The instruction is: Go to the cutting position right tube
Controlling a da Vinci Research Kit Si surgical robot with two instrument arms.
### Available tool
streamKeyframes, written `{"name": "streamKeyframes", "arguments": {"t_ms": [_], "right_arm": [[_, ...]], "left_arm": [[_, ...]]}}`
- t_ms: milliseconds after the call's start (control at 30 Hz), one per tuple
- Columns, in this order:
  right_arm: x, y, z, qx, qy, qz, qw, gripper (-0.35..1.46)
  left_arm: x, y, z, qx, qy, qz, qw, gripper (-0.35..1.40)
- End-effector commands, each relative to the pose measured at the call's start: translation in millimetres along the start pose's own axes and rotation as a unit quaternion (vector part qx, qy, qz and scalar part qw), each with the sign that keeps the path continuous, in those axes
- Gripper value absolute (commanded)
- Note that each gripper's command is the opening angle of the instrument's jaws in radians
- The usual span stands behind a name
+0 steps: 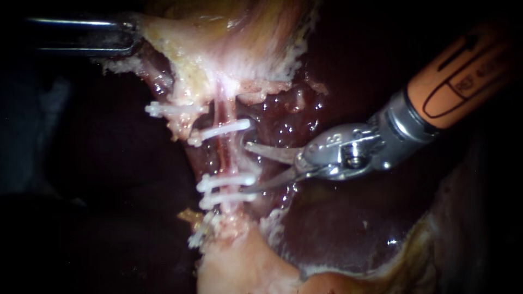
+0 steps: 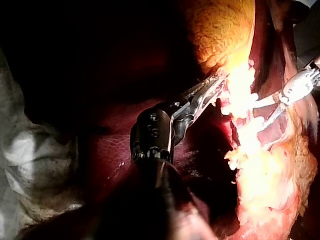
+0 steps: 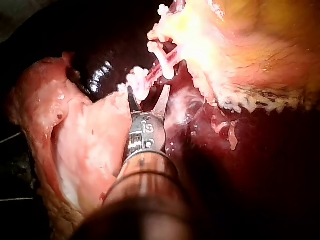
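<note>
Right instrument (image 1: 243, 167): blades parted, gripping nothing, tips just beside clipped tube (image 1: 224, 155); straddling not yet done. Left instrument (image 1: 128, 37) clamps gallbladder (image 1: 218, 43).

Endoscope: I look from close in, straight onto the clipped tube (image 1: 220, 149).
Left wrist camera: looks along my left instrument (image 2: 217, 87) from farther back, side-on to that tube.
Right wrist camera: looks along my right instrument (image 3: 148, 90), very near.
Shared by all three: the white clips (image 1: 226, 129) and the right instrument's tip.
</note>
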Motion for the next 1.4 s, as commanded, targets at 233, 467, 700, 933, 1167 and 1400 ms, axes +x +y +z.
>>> {"name": "streamKeyframes", "arguments": {"t_ms": [233,467,700,933,1167,1400], "right_arm": [[0.9,0.3,1.4,0.034,0.026,-0.004,0.9991,1.39],[1.6,0.3,2.2,0.071,0.052,-0.018,0.9959,1.33],[2.4,0.4,3.5,0.102,0.070,-0.018,0.9922,1.29],[3.6,0.5,5.2,0.115,0.077,-0.008,0.9903,1.28],[4.7,0.8,6.8,0.113,0.095,0.019,0.9888,1.28],[5.0,0.8,7.2,0.114,0.105,0.030,0.9875,1.28]], "left_arm": [[0.0,0.0,0.0,0.000,0.000,0.000,1.0000,-0.35],[0.0,0.0,0.0,0.000,0.000,0.000,1.0000,-0.35],[0.0,0.0,0.0,0.000,0.000,0.000,1.0000,-0.35],[-0.1,0.0,0.0,0.000,0.000,0.000,1.0000,-0.35],[-0.1,0.0,0.1,0.001,0.000,0.000,1.0000,-0.35],[-0.2,0.0,0.2,0.002,0.001,0.001,1.0000,-0.35]]}}
